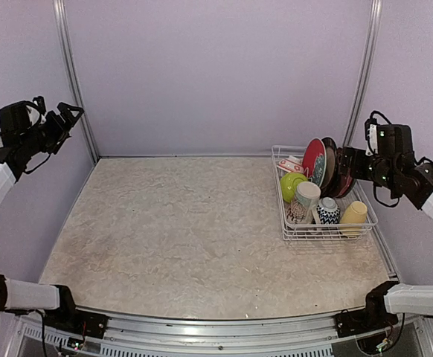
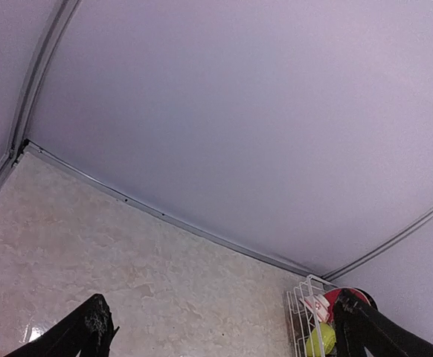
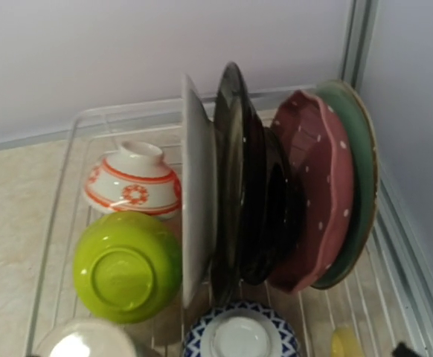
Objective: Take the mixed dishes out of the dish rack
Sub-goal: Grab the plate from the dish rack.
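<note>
Black fingers of the left gripper (image 1: 62, 119) stand wide apart with nothing between them, raised high over the far-left corner of the mottled beige worktop (image 1: 187, 238), well apart from everything to be unloaded. At the right edge, toward the far-right corner, sits the white wire dish rack (image 1: 324, 236). Its left and near parts hold an upturned lime-green bowl (image 1: 291, 184), a beige patterned mug (image 1: 303, 202) and a pale-yellow mug (image 1: 354, 216). Its far part holds plates standing on edge in the prongs, from a white plate (image 3: 196, 186) through dark glazed plates (image 3: 246, 193) to a red dotted plate (image 3: 317, 186) and a teal plate (image 3: 361, 163). The right gripper (image 1: 344, 165) hangs just beside that stack on its right, jaws apart and empty, though whether it touches a rim I cannot tell. It is plainly the nearer arm. The wrist view shows the plates edge-on below it, so a pinch on one rim looks likely.
</note>
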`<state>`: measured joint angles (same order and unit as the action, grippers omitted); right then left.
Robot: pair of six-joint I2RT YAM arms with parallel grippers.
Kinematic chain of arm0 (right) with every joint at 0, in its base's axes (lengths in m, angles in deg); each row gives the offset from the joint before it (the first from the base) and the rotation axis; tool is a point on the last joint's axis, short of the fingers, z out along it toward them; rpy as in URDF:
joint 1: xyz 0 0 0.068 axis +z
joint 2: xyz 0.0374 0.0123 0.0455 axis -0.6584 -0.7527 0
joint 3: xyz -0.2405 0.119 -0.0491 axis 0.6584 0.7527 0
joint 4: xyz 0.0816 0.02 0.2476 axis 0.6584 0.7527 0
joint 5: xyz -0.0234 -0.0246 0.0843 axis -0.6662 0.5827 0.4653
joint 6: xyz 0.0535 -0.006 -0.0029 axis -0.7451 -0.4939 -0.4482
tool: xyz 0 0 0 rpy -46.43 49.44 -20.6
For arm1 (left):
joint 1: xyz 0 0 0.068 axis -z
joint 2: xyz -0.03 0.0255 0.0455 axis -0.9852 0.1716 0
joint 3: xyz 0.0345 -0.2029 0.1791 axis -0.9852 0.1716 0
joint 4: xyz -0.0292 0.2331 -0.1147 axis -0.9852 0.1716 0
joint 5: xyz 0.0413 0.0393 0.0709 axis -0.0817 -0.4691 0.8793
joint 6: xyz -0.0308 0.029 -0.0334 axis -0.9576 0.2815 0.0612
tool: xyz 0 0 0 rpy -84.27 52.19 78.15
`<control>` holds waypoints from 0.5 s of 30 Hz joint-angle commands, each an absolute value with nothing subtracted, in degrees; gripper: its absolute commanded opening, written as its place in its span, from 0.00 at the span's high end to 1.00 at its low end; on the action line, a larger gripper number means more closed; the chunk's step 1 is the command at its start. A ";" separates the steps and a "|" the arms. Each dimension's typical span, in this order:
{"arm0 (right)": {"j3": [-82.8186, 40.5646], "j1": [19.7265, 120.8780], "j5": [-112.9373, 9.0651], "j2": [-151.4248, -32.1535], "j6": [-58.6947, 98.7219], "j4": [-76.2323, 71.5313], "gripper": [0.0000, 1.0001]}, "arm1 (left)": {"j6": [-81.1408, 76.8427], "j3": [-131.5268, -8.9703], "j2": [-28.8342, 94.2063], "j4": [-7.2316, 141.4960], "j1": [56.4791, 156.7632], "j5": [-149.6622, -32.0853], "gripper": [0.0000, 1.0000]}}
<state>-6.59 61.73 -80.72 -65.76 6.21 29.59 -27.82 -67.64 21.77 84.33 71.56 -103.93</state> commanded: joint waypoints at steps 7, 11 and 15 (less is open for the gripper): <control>-15.88 61.51 -82.60 -86.78 5.58 23.13 0.00 | -24.20 -68.31 24.98 82.30 86.62 -108.60 0.01; -22.20 59.45 -81.61 -96.33 7.66 25.20 0.02 | -22.99 -69.25 27.30 83.03 89.12 -112.63 0.01; -26.24 56.77 -82.09 -100.92 8.79 25.96 0.07 | -22.76 -69.19 28.49 81.84 90.61 -116.59 0.01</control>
